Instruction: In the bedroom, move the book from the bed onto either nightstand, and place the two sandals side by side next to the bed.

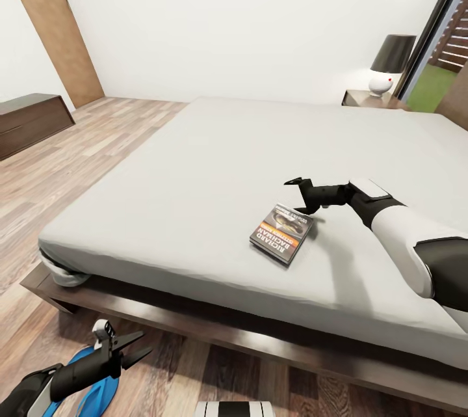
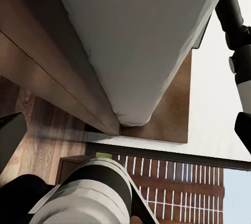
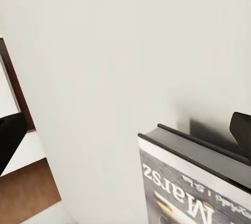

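The book [image 1: 282, 233] lies flat on the bed [image 1: 214, 170], near the mattress's front edge, cover up, just below and beside the right gripper [image 1: 298, 195]. That gripper hangs low over the mattress with its two fingers spread apart and nothing between them; whether a fingertip touches the book's far corner cannot be told. In the right wrist view the book [image 3: 198, 182] sits close ahead of the camera, white lettering legible on its dark cover, with pale mattress beyond it.

Left gripper [image 1: 130, 349]: down near the floor [image 1: 78, 163] in front of the bed frame, fingers apart, empty. Directly under its arm lie two blue sandals [image 1: 97, 388], partly hidden by the arm.

Further from the right gripper, past the far corner of the bed, stands a nightstand [image 1: 367, 99] carrying a lamp [image 1: 389, 62] with a dark shade. Well off to the left gripper's side, against the wall, stands a low dark bench [image 1: 29, 121].
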Robot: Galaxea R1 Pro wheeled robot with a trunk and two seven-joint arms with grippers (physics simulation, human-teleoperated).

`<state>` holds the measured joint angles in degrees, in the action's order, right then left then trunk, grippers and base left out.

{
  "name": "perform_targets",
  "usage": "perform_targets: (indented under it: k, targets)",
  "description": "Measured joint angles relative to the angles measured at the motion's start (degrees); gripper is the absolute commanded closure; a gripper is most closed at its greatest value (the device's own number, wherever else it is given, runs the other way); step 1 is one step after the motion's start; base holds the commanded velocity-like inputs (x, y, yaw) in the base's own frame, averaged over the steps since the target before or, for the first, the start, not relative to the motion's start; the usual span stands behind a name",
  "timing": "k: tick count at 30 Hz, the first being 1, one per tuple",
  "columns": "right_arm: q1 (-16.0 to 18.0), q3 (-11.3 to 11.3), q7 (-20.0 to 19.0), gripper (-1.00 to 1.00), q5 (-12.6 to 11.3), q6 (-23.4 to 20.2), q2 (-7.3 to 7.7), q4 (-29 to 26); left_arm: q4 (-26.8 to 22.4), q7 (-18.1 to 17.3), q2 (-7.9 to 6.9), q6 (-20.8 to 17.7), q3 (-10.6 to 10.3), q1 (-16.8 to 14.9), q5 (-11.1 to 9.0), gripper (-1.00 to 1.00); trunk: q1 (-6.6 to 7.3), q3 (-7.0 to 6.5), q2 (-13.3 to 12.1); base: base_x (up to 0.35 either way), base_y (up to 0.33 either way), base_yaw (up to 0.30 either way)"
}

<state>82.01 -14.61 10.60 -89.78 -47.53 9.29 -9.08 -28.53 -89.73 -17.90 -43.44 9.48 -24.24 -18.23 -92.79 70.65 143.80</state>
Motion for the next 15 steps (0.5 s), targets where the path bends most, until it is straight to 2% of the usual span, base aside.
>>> perform_targets:
  k: [15]
  targets:
    - [0.00, -0.06, 0.00, -1.00, 0.04, 0.00, -0.02, -0.03, 0.09, -0.02, -0.02, 0.10, 0.01, 0.00, -0.08, -1.00, 0.00, 0.00, 0.00, 0.000, 0.002, 0.000]
